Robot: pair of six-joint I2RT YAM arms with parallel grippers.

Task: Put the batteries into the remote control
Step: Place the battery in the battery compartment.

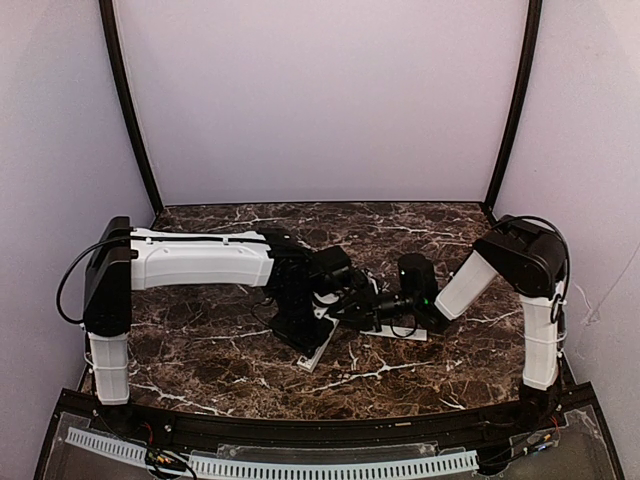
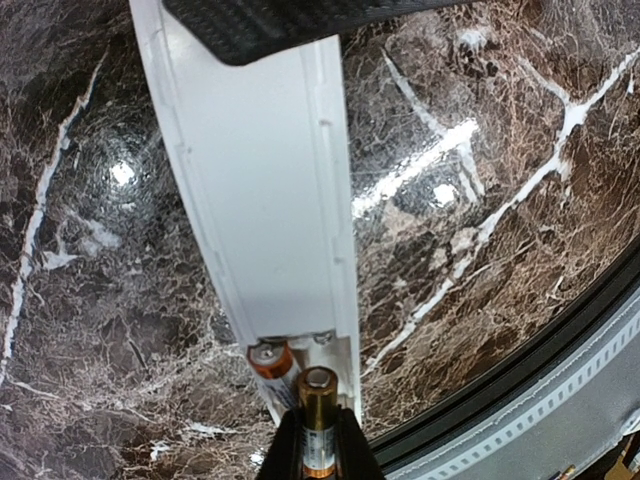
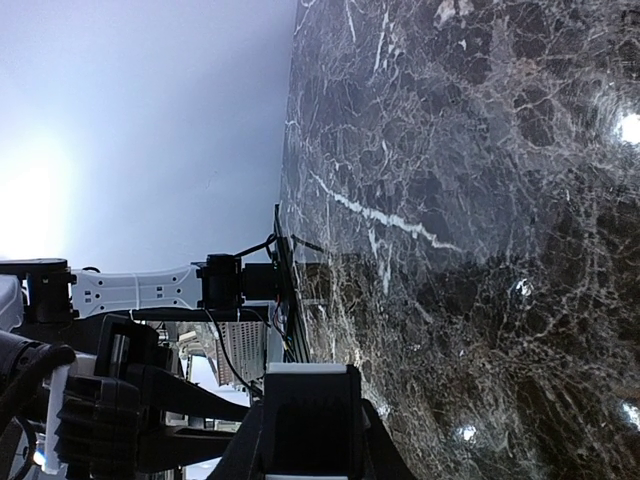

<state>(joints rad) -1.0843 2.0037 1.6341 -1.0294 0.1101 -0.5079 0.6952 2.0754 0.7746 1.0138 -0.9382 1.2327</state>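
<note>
The remote control (image 2: 262,200) is a long white bar running away from the left wrist camera, with its open battery bay at the near end. One battery (image 2: 272,366) lies in the bay's left slot, orange end showing. My left gripper (image 2: 318,440) is shut on a second battery (image 2: 318,405), gold end forward, just over the empty right slot. The remote's far end is dark, and my right gripper (image 3: 305,400) is shut on that end (image 3: 306,430). From above, both grippers (image 1: 318,318) (image 1: 365,308) meet mid-table and the remote's white end (image 1: 315,352) pokes out below them.
A flat white strip (image 1: 405,331) lies on the dark marble table (image 1: 220,350) under the right arm. The table's black front rail (image 2: 520,370) runs close to the remote's near end. Purple walls close in the back and sides.
</note>
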